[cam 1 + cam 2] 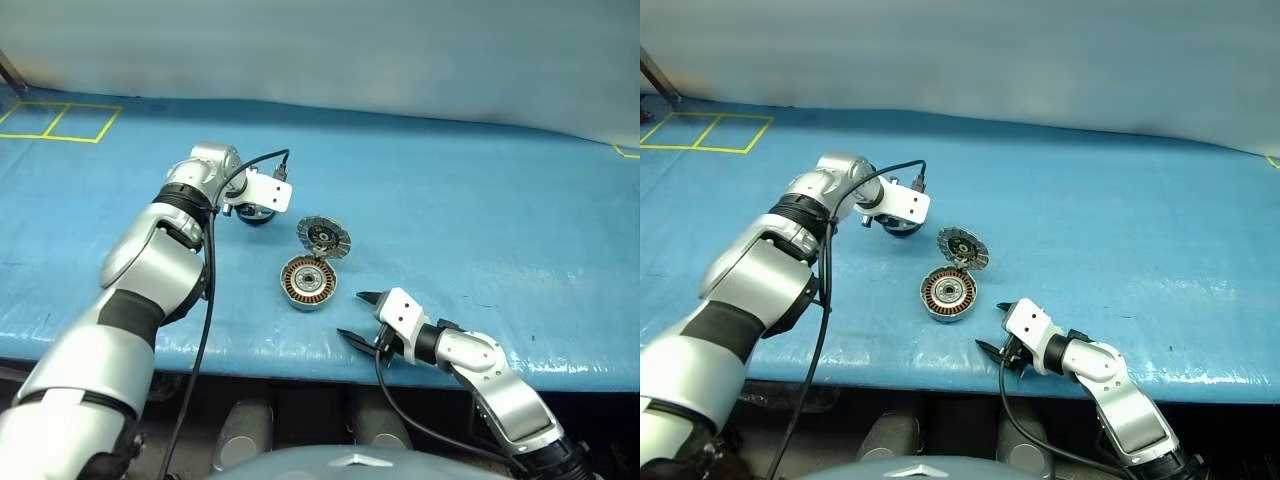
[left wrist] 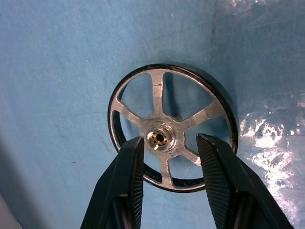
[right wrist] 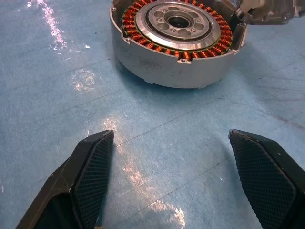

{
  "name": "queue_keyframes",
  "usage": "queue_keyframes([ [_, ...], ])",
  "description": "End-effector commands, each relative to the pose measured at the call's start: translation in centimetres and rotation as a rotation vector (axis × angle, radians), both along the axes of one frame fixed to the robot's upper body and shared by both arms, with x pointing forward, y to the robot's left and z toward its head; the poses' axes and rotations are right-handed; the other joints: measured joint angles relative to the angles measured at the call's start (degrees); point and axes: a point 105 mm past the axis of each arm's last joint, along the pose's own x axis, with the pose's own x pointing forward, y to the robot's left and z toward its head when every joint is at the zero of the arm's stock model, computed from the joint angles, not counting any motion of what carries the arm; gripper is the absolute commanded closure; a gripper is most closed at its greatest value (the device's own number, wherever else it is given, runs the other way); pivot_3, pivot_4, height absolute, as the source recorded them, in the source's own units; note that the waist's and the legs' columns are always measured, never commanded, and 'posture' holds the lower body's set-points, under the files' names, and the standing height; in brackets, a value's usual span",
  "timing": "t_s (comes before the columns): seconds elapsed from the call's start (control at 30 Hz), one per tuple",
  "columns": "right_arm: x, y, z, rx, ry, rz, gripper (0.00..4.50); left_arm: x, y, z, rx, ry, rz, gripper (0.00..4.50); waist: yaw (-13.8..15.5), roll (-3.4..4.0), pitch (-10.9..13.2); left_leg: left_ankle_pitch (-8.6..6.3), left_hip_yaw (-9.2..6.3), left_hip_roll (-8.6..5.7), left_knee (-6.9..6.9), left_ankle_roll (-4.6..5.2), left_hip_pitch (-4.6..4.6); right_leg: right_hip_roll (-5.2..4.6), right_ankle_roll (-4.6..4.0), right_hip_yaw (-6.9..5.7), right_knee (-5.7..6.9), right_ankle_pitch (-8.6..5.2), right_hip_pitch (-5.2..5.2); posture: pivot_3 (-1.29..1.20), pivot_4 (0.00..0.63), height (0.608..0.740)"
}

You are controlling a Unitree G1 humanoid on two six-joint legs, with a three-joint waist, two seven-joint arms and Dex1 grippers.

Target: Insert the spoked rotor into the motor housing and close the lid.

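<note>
On the left of the blue worktop [image 1: 480,210], the left hand [image 2: 167,157] hangs half-open over the spoked rotor [image 2: 170,125], fingers straddling its hub; the smooth silver spokes could slip a narrow pinch. Rightward sit the copper-wound motor housing [image 1: 307,282], its hinged lid [image 1: 324,237] swung open, and the empty, wide right hand [image 1: 358,317].

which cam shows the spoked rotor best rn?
Left wrist view: the spoked rotor lies face-on on the blue table, spokes and hub plain, with the left claw open astride its hub. In the left and right eye views it is a dark sliver mostly hidden under that claw.
</note>
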Motion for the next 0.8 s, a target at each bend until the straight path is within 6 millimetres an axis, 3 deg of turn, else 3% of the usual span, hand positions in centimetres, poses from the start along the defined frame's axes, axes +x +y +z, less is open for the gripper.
queue_keyframes([
  [0.03,0.2,0.2,1.1,0.014,-0.037,0.001,0.42,0.0,0.3,0.0,0.035,-0.002,-0.020,2.62,0.04,0.00,0.00,0.00,0.00,0.00,0.00,0.00,0.00,0.00,0.00,0.00,0.00,0.00,0.01,0.00,0.150,0.740],
  [0.5,0.3,0.4,1.2,0.016,-0.036,0.013,0.42,1.0,0.8,0.4,-0.050,-0.109,0.057,2.62,0.06,0.00,0.00,0.00,0.00,0.00,0.02,0.00,0.06,0.00,0.00,0.00,0.02,0.00,0.05,0.00,0.150,0.740],
  [0.6,0.3,0.4,1.2,0.015,-0.039,0.014,0.42,0.8,0.4,0.1,-0.109,-0.088,0.087,2.62,0.05,0.00,0.00,0.00,0.00,0.00,0.00,0.00,0.04,0.00,0.01,0.00,0.00,0.00,0.04,0.00,0.150,0.740],
  [0.8,0.4,0.4,1.3,0.011,-0.050,0.013,0.42,-0.5,0.9,-1.7,-0.055,0.036,0.053,2.62,0.07,0.01,-0.01,0.00,0.01,0.00,0.01,0.00,0.11,0.00,0.00,0.00,0.01,0.00,0.10,0.00,0.150,0.740],
])
